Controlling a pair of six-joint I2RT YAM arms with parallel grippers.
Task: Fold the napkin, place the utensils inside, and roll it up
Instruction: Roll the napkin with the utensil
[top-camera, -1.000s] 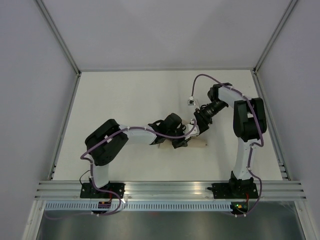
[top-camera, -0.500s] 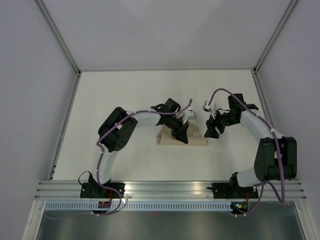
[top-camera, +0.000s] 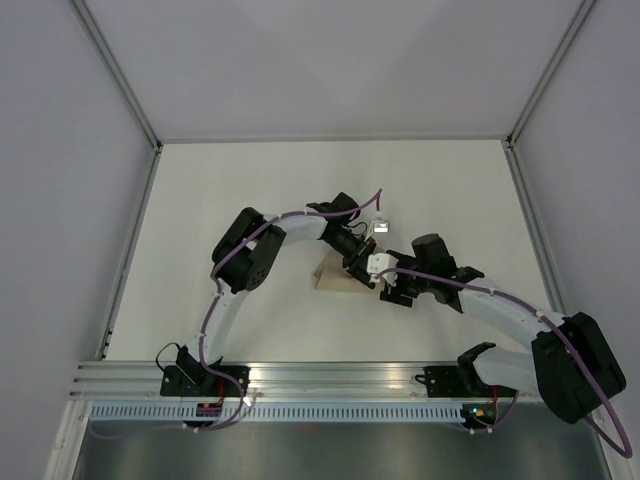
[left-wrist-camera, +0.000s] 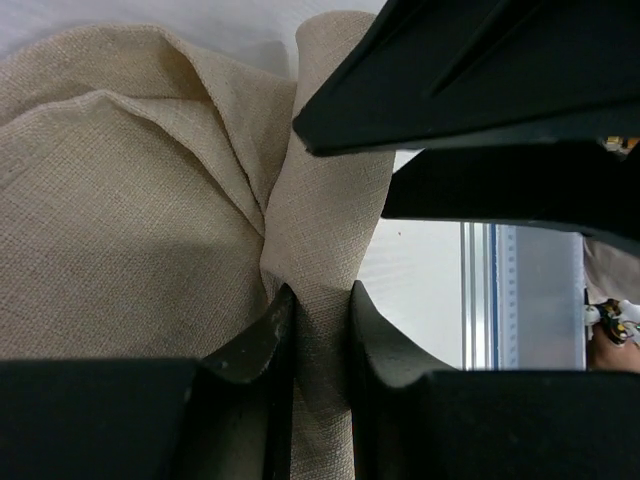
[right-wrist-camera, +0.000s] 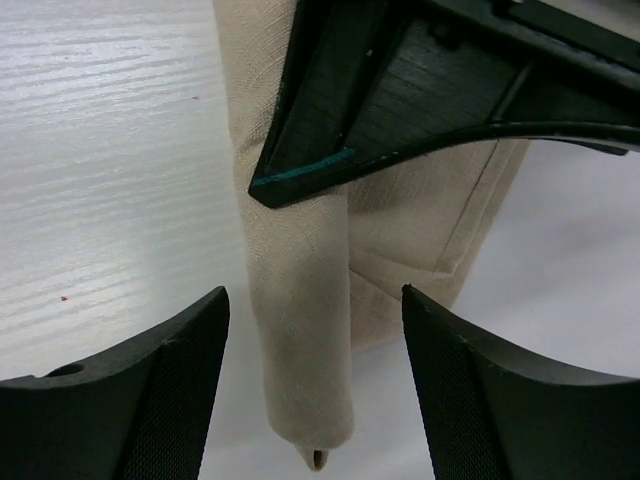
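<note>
Your left gripper (left-wrist-camera: 320, 290) is reaching in from the far left over the middle of the white table (top-camera: 250, 200) and is pinching a raised fold of the napkin (top-camera: 332, 279), with its two dark fingers (left-wrist-camera: 262, 345) pressing together on the tan cloth so that only a thin ridge of fabric is standing between them. To the left of that pinch, in the left wrist view, the cloth is bunching into soft creases that are running toward the grip. Your right gripper (right-wrist-camera: 312, 300) is coming in low from the near right, and its jaws are standing wide apart, one on each side of the napkin's rolled, tube-like end. The roll is lying in the gap between them, closer to the left-hand finger (right-wrist-camera: 150, 400) in the right wrist view, and neither finger is touching the cloth. The two grippers are working just beside each other, the black body of each filling the top of the other's wrist view. A small dark tip (right-wrist-camera: 318, 458) is poking out of the roll's end, too small to identify.
</note>
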